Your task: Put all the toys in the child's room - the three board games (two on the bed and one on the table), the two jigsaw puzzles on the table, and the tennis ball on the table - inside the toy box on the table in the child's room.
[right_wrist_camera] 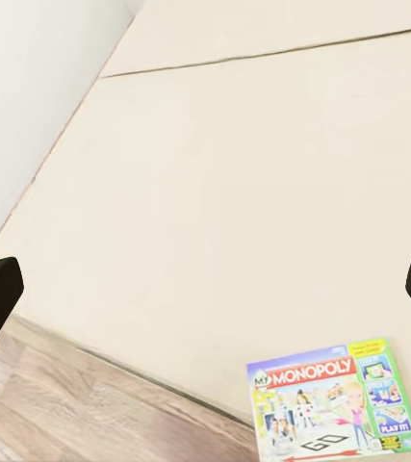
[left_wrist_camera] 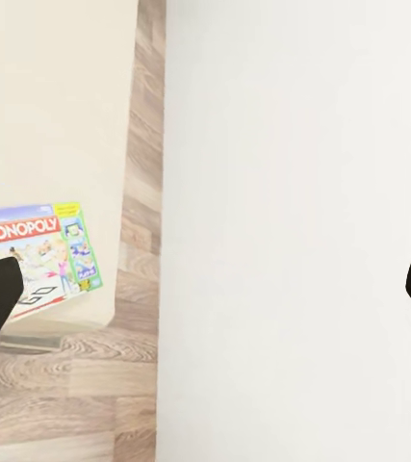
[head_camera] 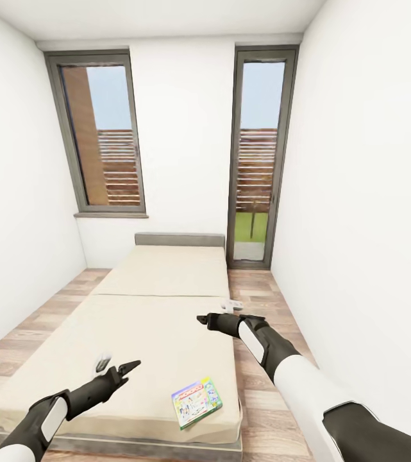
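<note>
Looking at the one game [head_camera: 196, 402] I can find, I am seeing it lying flat on the bed [head_camera: 134, 321] at the near right corner, its lower edge almost at the mattress rim, with Monopoly lettering readable in both wrist views. That edge position is what is worrying me: if I am coming in low from the bed's centre, a finger could be pushing the thin box outward and tipping it onto the floor [head_camera: 266, 410]. Because it is so flat against soft bedding, I am also expecting the fingertips to be digging into the mattress or skating over the lid instead of getting under an edge.

My left end effector [head_camera: 117, 370] is hovering over the mattress, to the left of the game and apart from it, jaws spread wide and empty. My right end effector [head_camera: 213, 319] is hanging above the bed's right side, farther up from the game, also wide open with nothing between the fingers.

I am judging the wall [head_camera: 372, 224] on the right as close enough to be crowding the right elbow. I am finding no second game on the bed from here.
</note>
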`<state>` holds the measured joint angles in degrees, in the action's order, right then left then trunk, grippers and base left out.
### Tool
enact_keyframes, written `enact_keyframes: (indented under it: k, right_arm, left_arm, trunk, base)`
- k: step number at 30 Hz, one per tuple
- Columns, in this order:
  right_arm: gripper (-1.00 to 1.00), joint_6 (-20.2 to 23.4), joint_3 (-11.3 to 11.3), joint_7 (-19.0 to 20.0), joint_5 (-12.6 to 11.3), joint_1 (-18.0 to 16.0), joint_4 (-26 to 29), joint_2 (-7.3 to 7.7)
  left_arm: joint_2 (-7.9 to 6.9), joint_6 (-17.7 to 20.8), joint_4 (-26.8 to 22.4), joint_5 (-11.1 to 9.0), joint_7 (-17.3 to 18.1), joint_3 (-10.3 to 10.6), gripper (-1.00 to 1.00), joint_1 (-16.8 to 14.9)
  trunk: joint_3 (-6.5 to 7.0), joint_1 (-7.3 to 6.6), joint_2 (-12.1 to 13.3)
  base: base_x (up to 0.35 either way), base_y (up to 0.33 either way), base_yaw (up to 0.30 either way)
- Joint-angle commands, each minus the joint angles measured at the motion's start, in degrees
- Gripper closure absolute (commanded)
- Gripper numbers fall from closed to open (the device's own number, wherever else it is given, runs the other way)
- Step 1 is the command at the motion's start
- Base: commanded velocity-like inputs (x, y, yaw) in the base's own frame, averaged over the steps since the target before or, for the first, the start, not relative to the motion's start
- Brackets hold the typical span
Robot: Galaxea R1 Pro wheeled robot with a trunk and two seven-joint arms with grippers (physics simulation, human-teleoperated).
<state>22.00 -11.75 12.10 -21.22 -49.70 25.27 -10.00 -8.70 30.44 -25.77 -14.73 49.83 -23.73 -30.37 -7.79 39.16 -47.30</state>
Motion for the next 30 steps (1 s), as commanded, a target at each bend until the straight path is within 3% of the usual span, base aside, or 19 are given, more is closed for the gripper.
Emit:
enact_keyframes:
  k: [1,9,30]
  right_arm:
    - [-1.0,0.24,-0.03,0.03,-0.05,-0.05,0.04,0.0]
    - [-1.0,0.24,-0.03,0.03,-0.05,-0.05,0.04,0.0]
    - [-1.0,0.24,0.0,0.03,-0.05,-0.05,0.04,0.0]
  left_arm:
    - [0.02,0.45,0.02,-0.22,-0.04,-0.23,-1.0,-0.05]
    - [0.08,0.63,0.02,-0.25,-2.79,-0.67,-1.0,-0.04]
    - [0.3,1.63,0.02,-0.3,-3.24,-0.68,-1.0,-0.06]
  trunk:
    - [-0.28,0.24,-0.49]
    - [-1.71,2.0,-3.7]
    - [-5.48,6.61,-12.12]
  base:
    - [0.0,0.0,0.0]
    - [0.0,0.0,0.0]
    - [0.0,0.0,0.0]
